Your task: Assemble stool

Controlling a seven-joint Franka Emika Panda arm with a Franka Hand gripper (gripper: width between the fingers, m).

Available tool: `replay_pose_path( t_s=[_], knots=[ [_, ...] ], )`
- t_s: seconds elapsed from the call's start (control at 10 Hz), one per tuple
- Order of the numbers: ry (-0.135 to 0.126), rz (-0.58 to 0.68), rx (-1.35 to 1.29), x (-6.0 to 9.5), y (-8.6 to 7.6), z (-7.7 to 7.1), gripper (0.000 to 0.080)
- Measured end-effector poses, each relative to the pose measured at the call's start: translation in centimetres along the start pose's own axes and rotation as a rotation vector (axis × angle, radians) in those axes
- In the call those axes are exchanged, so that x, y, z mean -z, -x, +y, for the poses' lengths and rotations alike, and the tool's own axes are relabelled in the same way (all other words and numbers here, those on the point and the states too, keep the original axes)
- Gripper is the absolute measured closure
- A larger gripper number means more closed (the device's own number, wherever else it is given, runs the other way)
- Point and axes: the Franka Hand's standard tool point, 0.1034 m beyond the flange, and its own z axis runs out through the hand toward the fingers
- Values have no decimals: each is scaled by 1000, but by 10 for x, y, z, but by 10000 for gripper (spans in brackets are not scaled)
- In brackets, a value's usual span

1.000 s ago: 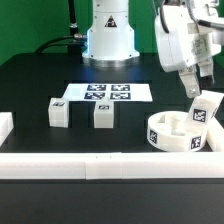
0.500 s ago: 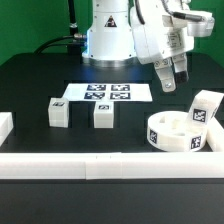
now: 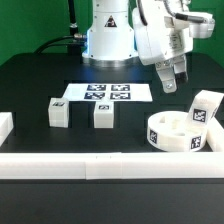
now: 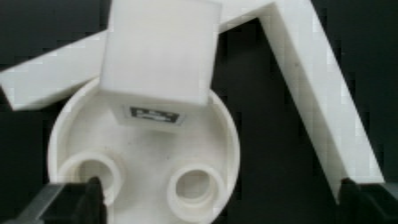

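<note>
The white ring-shaped seat lies on the black table at the exterior view's right. One leg block leans on its right side. Two loose leg blocks stand on the table left of it. My gripper hangs in the air above and to the left of the seat, open and empty. In the wrist view the seat and its leaning leg lie below my gripper, whose dark fingertips stand wide apart.
The marker board lies flat at the table's middle in front of the robot base. A long white rail runs along the front edge, with a short rail piece at the left. Rails also show beside the seat in the wrist view.
My gripper has moved to the exterior view's left, away from the leg leaning on the seat. The leg and seat stayed put.
</note>
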Motion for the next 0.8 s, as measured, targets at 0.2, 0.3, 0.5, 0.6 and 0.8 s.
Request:
replay_pose_path(
  t_s=[0.2,0.3,0.5,0.6,0.8],
  knots=[
    [-2,17,142,11,-31,-6,150],
    [-12,27,199,15,-46,-13,150],
    [-15,34,239,15,-51,-15,150],
    [-15,34,246,14,-51,-15,150],
    [13,43,468,8,-50,-12,150]
  ],
)
